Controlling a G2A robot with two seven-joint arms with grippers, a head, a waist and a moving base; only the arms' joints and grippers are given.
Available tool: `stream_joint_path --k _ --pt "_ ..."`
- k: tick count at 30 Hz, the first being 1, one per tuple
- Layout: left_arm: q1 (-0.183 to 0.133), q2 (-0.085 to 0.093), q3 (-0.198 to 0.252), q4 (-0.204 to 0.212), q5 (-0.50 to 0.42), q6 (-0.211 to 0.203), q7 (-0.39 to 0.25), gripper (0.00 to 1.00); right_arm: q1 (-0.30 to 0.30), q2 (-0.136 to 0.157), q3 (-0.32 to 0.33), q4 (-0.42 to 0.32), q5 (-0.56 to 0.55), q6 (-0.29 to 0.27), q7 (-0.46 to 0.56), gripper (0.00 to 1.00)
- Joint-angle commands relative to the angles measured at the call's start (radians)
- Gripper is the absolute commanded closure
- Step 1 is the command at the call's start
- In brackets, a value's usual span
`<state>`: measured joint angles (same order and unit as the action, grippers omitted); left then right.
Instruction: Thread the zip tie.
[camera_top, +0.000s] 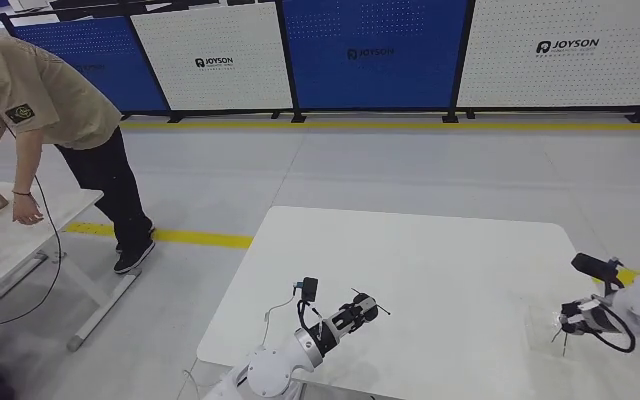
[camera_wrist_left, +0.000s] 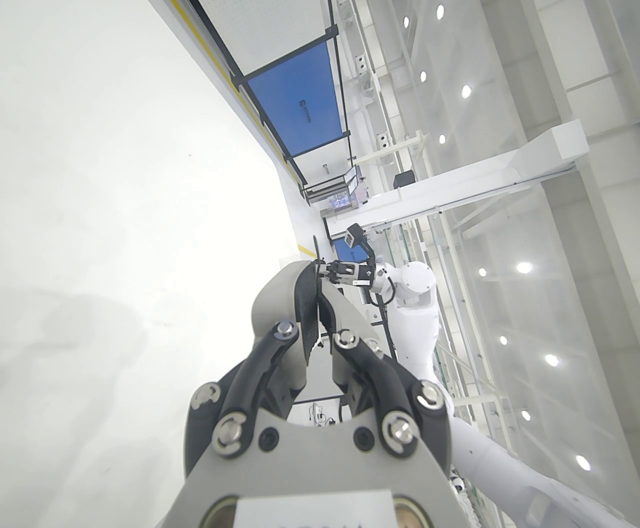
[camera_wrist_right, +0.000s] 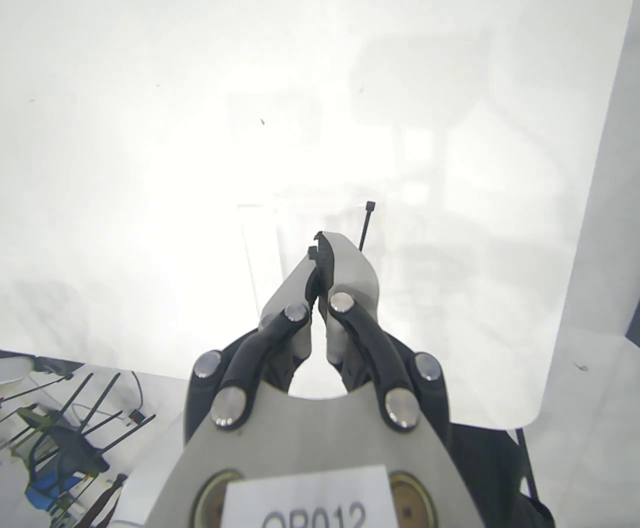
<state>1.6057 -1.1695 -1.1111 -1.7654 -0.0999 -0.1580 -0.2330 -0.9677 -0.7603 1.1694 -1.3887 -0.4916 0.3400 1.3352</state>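
Bottom-centre, wears a printed white label (camera_wrist_right: 307, 495), right gripper (camera_wrist_right: 320, 245) jaws clamped on a thin black square-headed zip tie (camera_wrist_right: 366, 225), left gripper (camera_wrist_left: 316, 267) pinching a second black tie (camera_wrist_left: 316, 250).

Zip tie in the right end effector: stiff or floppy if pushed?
Likely semi-stiff: the free length of the zip tie stands straight past the right end effector, unsagging. Thin strip, so probably light and would bend under a side push.

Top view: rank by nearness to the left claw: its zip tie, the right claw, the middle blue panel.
1. Zip tie: in the left claw itself.
2. Right claw: across the table, by its right edge.
3. Blue panel: beyond the table, at the back.
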Motion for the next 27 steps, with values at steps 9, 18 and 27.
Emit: stream_joint_path --k 9,18,27 --pt "0.0 0.0 0.0 0.0 0.0 0.0 0.0 1.0 -0.057 0.014 0.061 -0.056 0.023 0.0 0.01 1.0" --pt "0.0 0.0 0.0 0.0 0.0 0.0 0.0 1.0 -0.075 0.014 0.083 -0.075 0.039 -0.004 -0.055 1.0" --pt "0.0 0.0 0.0 0.0 0.0 0.0 0.0 1.0 -0.411 0.024 0.382 -0.346 0.194 0.0 -0.366 1.0"
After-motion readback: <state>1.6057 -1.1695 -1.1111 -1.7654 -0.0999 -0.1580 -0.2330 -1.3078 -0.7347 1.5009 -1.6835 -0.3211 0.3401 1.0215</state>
